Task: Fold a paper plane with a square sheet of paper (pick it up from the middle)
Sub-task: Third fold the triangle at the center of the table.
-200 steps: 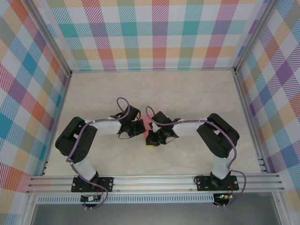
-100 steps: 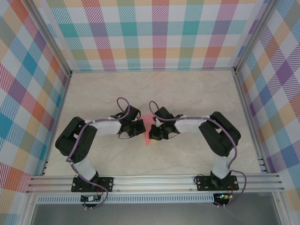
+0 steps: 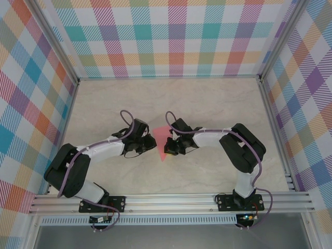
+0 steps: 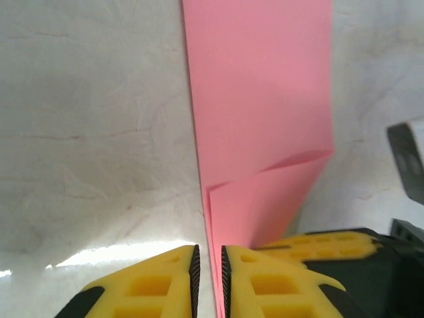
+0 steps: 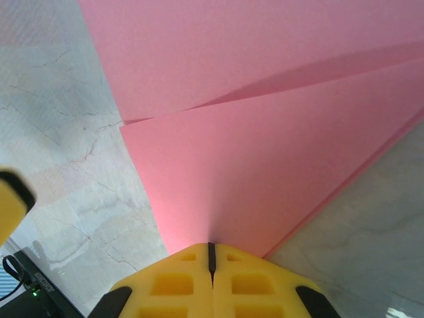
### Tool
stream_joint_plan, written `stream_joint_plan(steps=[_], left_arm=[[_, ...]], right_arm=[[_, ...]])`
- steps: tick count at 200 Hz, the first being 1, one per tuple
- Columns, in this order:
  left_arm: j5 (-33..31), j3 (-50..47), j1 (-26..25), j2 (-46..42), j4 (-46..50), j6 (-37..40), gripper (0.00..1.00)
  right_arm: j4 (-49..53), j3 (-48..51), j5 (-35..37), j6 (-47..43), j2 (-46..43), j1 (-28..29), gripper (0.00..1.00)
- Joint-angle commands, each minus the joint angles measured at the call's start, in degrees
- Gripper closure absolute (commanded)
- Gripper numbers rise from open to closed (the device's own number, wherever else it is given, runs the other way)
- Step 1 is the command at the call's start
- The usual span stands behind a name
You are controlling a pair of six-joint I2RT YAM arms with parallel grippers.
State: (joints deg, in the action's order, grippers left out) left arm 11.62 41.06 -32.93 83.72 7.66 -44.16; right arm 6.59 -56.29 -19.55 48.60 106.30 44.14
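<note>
The pink sheet of paper (image 3: 164, 134) lies folded on the table between the two grippers, wide at the far end and tapering to a point near me. In the left wrist view its layered edge (image 4: 265, 119) runs down into the narrow gap between my left gripper's (image 4: 209, 255) pads, which stand slightly apart. From above, the left gripper (image 3: 152, 141) sits at the paper's left edge. My right gripper (image 3: 168, 147) is over the paper's right side. Its pads are pressed together (image 5: 212, 246) on the paper (image 5: 265, 132), which shows a diagonal fold.
The pale marble tabletop (image 3: 207, 104) is walled by checked panels (image 3: 176, 36) at the back and both sides. A metal rail (image 3: 171, 202) runs along the near edge, where both arm bases are bolted. Part of the right arm (image 4: 405, 162) shows at the left wrist view's right edge.
The left gripper's jaws have parted slightly and the left arm's elbow has swung out to the left. The right gripper moved away from me early on, uncovering the paper, and has held still since.
</note>
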Motion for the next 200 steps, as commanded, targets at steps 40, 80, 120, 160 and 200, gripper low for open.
stream_joint_plan(steps=[40, 80, 120, 160, 200], left_arm=[[9.4, -5.7, -2.5, 1.7, -10.3, -5.8, 1.00], [10.4, -6.6, -3.3, 3.5, -12.8, -6.7, 1.00], [10.5, -6.7, -3.7, 3.5, -12.8, -6.8, 1.00], [10.8, -6.7, -4.6, 4.0, -13.3, -7.2, 1.00], [11.3, -6.0, -5.5, 6.1, -14.4, -7.5, 1.00]], right_arm=[[-4.0, 1.1, -4.4, 4.0, 0.6, 0.5, 1.00], [-3.6, 0.9, -4.5, 3.8, 0.5, 0.5, 1.00], [-0.6, 0.5, -1.6, 2.0, -0.4, 0.4, 1.00], [1.0, 0.2, 0.0, 0.6, -1.3, 0.0, 1.00], [0.6, 0.3, 0.1, 0.5, -0.7, -0.5, 1.00]])
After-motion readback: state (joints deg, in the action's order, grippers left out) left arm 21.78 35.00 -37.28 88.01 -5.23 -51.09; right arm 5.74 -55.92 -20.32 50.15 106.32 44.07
